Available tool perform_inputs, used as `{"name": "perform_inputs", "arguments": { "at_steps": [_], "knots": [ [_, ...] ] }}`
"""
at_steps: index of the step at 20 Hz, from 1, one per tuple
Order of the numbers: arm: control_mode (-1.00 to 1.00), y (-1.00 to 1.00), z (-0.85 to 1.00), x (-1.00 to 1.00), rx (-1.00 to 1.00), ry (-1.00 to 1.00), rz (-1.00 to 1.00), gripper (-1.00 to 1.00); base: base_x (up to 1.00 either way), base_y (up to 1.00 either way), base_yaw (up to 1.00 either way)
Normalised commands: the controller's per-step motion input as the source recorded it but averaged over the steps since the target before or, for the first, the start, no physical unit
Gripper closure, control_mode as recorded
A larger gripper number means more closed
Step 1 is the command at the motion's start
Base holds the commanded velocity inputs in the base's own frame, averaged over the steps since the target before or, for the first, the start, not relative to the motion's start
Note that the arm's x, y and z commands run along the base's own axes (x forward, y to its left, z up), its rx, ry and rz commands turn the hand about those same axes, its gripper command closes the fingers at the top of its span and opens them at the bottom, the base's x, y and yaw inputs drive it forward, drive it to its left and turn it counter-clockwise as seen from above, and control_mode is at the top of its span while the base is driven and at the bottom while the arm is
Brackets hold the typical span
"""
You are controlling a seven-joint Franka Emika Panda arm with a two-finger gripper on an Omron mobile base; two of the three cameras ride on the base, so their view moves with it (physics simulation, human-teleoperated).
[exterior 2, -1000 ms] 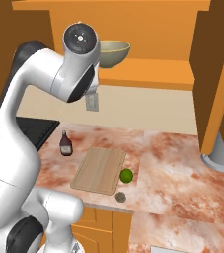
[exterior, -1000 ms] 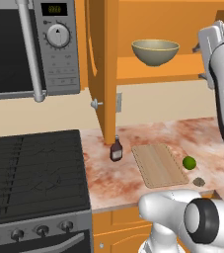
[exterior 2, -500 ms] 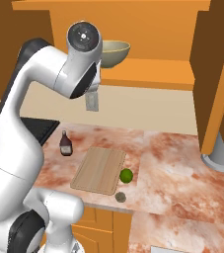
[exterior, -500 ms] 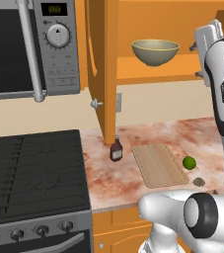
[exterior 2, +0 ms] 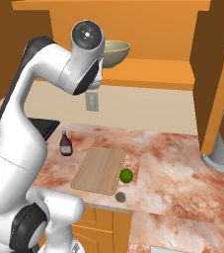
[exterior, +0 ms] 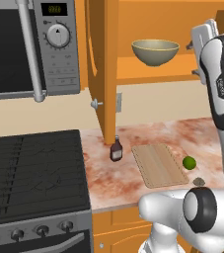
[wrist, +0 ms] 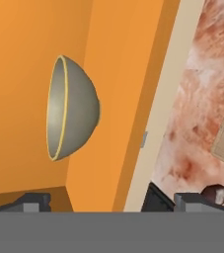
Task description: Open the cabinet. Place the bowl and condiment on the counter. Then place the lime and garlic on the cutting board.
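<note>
From the left base view: cabinet [exterior: 103, 74] door open, bowl [exterior: 155, 52] on its shelf with nothing seen inside, condiment [exterior: 116, 149] down on the counter [exterior: 108, 178]. From the right base view: cutting board [exterior 2: 99, 169] bare, lime [exterior 2: 126, 175] just beside its edge, garlic [exterior 2: 120, 197] near its corner on the stone. Left to do, most likely: bowl first, then lime and garlic. From the hand view: claw [wrist: 112, 201] spread wide, pinching nothing, pointed at the bowl.
</note>
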Motion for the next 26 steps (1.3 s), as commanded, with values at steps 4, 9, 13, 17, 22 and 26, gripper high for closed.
{"name": "perform_inputs", "arguments": {
  "at_steps": [4, 9, 13, 17, 22, 26],
  "knots": [
    [-1.00, 0.00, 0.00, 0.16, 0.00, 0.00, 0.01, -1.00, 0.00, 0.00, 0.00],
    [-1.00, 0.00, 0.00, 0.17, 0.00, 0.00, 0.00, -1.00, 0.00, 0.00, 0.00],
    [-1.00, 0.00, 0.00, 0.18, 0.00, 0.00, 0.01, -1.00, 0.00, 0.00, 0.00],
    [-1.00, 0.00, 0.00, 0.19, 0.00, 0.00, 0.00, -1.00, 0.00, 0.00, 0.00],
    [-1.00, 0.00, 0.00, 0.18, 0.00, 0.00, 0.00, -1.00, 0.00, 0.00, 0.00],
    [-1.00, 0.00, -0.03, 0.18, 0.00, 0.00, 0.01, -1.00, 0.00, 0.00, 0.00]
  ]
}}
